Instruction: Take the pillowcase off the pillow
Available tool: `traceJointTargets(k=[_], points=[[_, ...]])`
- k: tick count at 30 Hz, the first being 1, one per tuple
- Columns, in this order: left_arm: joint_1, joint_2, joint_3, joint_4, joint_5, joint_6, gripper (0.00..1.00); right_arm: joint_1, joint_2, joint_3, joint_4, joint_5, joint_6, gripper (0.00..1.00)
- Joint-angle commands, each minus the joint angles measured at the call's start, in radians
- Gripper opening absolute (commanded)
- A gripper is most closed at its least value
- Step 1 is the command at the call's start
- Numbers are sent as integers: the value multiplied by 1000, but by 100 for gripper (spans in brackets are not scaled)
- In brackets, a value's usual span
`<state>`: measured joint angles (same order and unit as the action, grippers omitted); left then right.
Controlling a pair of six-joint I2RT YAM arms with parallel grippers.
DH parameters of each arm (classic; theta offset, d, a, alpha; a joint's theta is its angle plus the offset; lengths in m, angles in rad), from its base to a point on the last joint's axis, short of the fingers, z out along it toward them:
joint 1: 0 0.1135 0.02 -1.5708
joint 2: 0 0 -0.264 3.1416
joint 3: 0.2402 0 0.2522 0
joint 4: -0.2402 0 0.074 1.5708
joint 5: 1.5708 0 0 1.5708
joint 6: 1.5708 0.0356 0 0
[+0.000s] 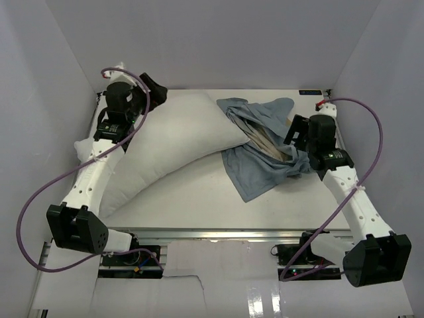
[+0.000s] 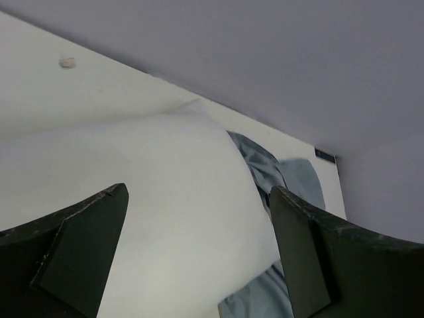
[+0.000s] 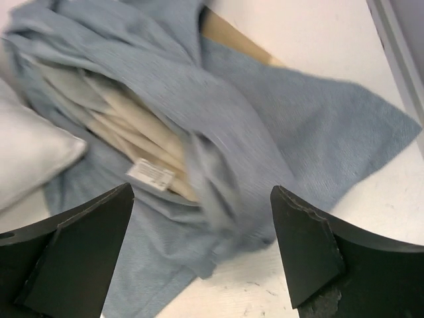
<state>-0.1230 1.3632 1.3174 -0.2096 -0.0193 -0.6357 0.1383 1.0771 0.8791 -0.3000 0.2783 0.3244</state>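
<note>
The white pillow (image 1: 165, 152) lies in a curve from the near left to the far middle of the table. Its right end meets the mouth of the crumpled grey-blue pillowcase (image 1: 262, 162), whose cream striped inside shows. My left gripper (image 1: 156, 89) is open over the pillow's far left part; in the left wrist view it (image 2: 199, 191) frames the pillow (image 2: 165, 218), with the pillowcase (image 2: 265, 169) beyond. My right gripper (image 1: 295, 134) is open and empty over the pillowcase's right side; in the right wrist view it (image 3: 202, 191) hangs above the pillowcase (image 3: 265, 126), and a pillow corner (image 3: 30, 156) shows at the left.
White walls (image 1: 199, 40) close in the table (image 1: 192, 199) at the back and on both sides. A white label (image 3: 151, 173) is sewn at the pillowcase's opening. A purple cable (image 1: 371, 126) loops from each arm. A small black sticker (image 1: 310, 92) sits at the far right table edge.
</note>
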Motion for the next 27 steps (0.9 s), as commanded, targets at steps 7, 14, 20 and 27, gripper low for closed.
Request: traceJointTargets(k=[7, 14, 20, 27], points=[[-262, -62, -62, 32, 188, 228, 98, 228, 32, 379, -167, -150, -94, 90], [-365, -239, -247, 170, 341, 222, 98, 276, -138, 221, 67, -488, -64, 90], [-437, -303, -288, 196, 328, 228, 98, 277, -161, 230, 32, -482, -68, 90], [-438, -312, -288, 193, 312, 220, 98, 277, -164, 228, 3, -446, -71, 90]])
